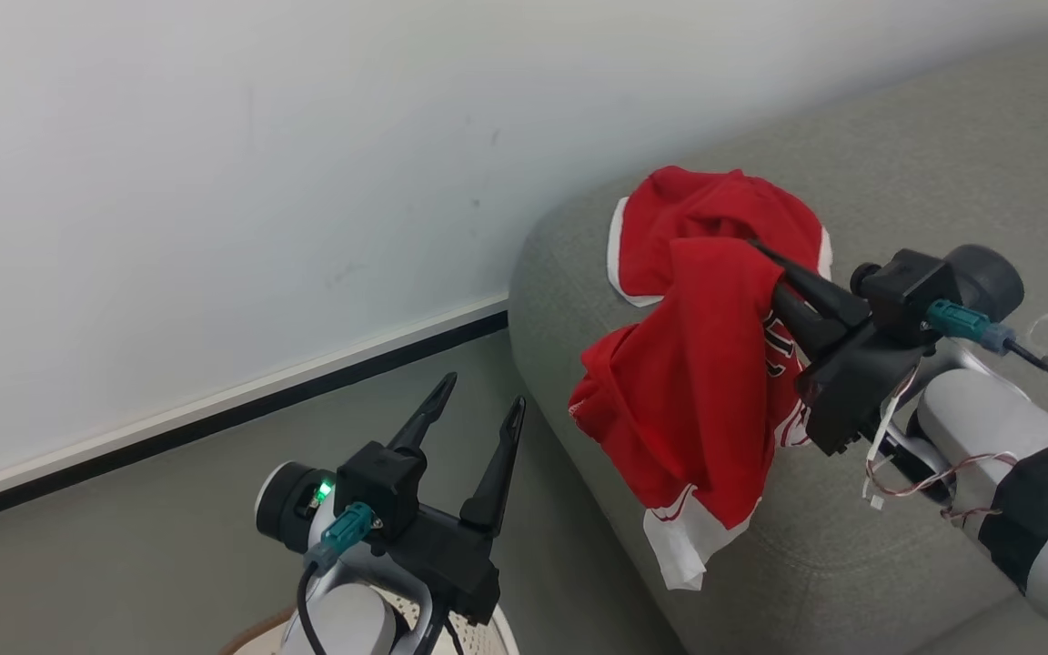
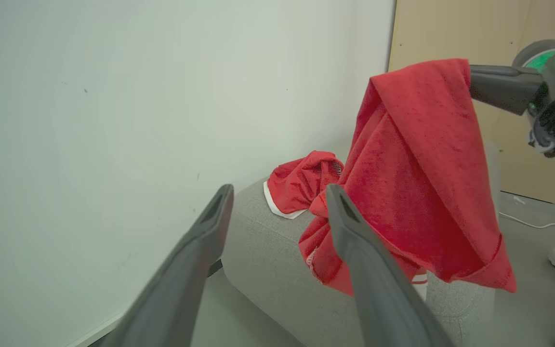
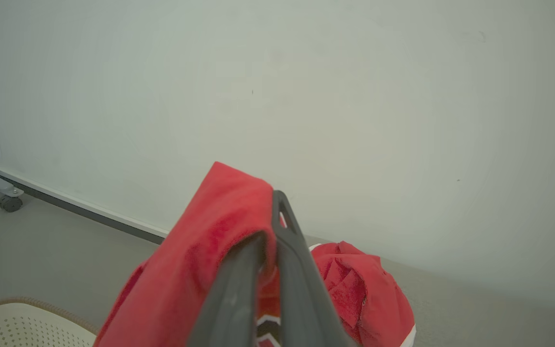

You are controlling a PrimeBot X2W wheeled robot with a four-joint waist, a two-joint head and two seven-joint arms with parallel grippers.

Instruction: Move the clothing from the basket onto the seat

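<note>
Red garment on the seat, red jersey pinched in right hand: two pieces; left hand wide.

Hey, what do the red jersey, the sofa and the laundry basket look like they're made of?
Jersey: soft matte knit sports fabric, probably synthetic; it hangs in loose folds. Sofa: grey woven upholstery cloth, with a fine flecked weave. Basket: cream moulded plastic, smooth, punched with rows of small holes; its brown rim looks woven, real or imitation I cannot tell.
</note>
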